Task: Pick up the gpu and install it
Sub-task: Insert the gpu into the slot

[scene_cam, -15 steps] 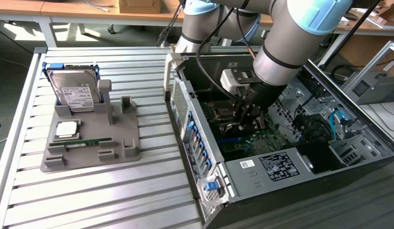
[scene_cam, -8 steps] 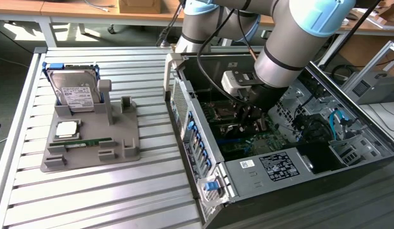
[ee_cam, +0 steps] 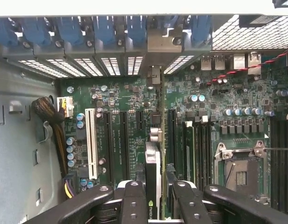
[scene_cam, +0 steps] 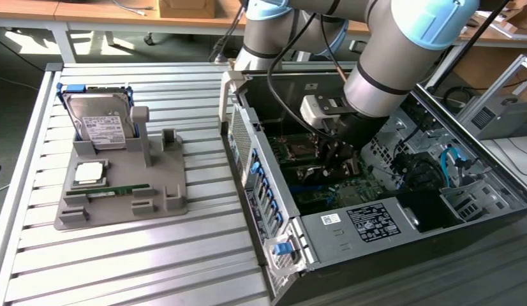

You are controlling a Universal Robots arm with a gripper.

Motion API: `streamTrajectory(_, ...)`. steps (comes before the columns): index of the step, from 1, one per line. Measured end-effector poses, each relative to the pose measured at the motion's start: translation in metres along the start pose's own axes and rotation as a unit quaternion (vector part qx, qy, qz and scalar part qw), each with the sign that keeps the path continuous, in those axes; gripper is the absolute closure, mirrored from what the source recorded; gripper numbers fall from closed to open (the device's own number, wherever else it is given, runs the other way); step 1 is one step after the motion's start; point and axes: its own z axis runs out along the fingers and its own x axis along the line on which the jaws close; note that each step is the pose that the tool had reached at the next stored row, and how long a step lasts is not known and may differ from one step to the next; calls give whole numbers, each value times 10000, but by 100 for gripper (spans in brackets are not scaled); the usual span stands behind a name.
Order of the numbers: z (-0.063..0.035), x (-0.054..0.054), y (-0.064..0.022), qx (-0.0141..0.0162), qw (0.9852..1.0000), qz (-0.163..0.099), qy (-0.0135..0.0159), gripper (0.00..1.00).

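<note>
Inside the open computer case (scene_cam: 467,210), the tool (ee_cam: 155,196) clamps the gpu (ee_cam: 153,163) edge-on, apparently parallel to the motherboard slots (ee_cam: 109,144).

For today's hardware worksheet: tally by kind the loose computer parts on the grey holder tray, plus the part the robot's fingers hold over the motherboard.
hard drive: 1
processor chip: 1
memory stick: 1
gpu, held: 1
Total: 4
</note>
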Motion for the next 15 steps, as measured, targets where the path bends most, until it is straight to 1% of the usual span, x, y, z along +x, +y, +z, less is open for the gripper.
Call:
streamTrajectory(3,6,-14,1,1,10000,0,27,73)
streamTrajectory(5,11,-31,1,2,10000,1,57,73)
streamTrajectory(6,14,-42,2,3,10000,2,91,73)
streamTrajectory(7,16,-54,2,6,9999,3,155,73)
streamTrajectory(9,17,-67,3,10,9997,5,246,73)
streamTrajectory(10,17,-71,2,11,9996,6,276,73)
streamTrajectory(11,17,-73,2,11,9996,5,280,73)
streamTrajectory(15,21,-104,4,11,9996,7,281,73)
